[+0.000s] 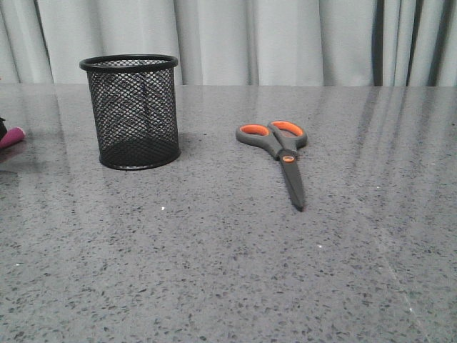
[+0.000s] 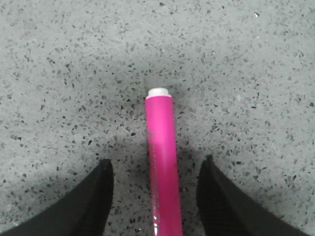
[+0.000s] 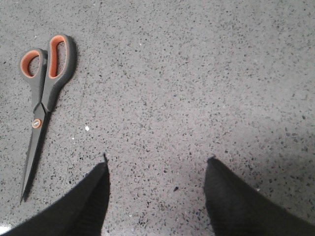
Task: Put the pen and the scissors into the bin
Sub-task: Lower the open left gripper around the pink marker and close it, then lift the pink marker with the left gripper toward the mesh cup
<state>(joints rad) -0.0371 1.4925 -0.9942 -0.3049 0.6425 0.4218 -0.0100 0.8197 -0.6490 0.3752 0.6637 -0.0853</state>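
The black wire-mesh bin [image 1: 133, 113] stands upright at the left of the table. The scissors [image 1: 280, 151], dark grey with orange-lined loops, lie flat and closed right of the bin, blades pointing toward the table's front; they also show in the right wrist view [image 3: 43, 96]. The magenta pen [image 2: 162, 157] with a white end tip lies on the table between the open fingers of my left gripper [image 2: 157, 169], touching neither. Only its end [image 1: 11, 136] shows at the front view's left edge. My right gripper [image 3: 156, 167] is open and empty over bare table, apart from the scissors.
The grey speckled table [image 1: 228, 271] stretches across the view. A pale curtain [image 1: 285, 39] hangs behind its far edge. Of my arms, only a dark bit of the left gripper shows in the front view.
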